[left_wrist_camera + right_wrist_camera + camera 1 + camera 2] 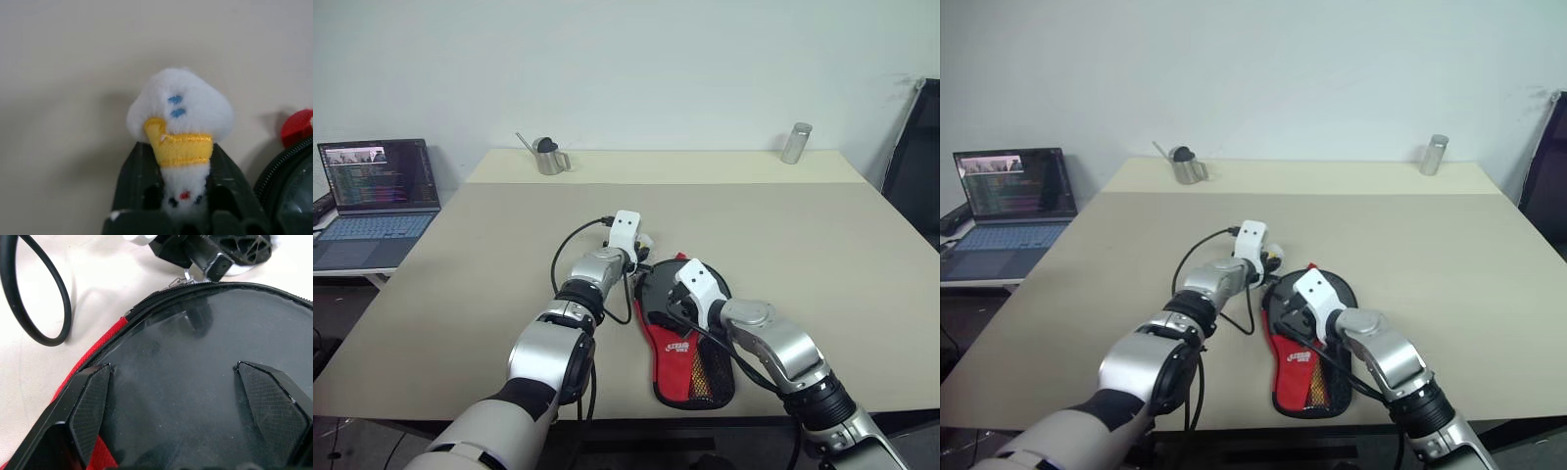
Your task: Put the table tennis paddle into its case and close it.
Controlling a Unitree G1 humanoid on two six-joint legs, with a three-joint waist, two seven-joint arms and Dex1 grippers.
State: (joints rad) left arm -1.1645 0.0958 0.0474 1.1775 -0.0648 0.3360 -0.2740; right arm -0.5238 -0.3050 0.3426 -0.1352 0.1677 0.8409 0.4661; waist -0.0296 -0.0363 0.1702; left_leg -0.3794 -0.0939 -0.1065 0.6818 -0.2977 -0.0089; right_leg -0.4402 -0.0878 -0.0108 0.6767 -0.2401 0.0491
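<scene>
left gripper clamped on small white plush charm beside case; right gripper spread wide over case, holding nothing.

Head pair overlooks table, wrists close-up

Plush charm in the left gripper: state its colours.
White plush charm with a yellow band and blue stitches; left wrist view shows it best.
</scene>
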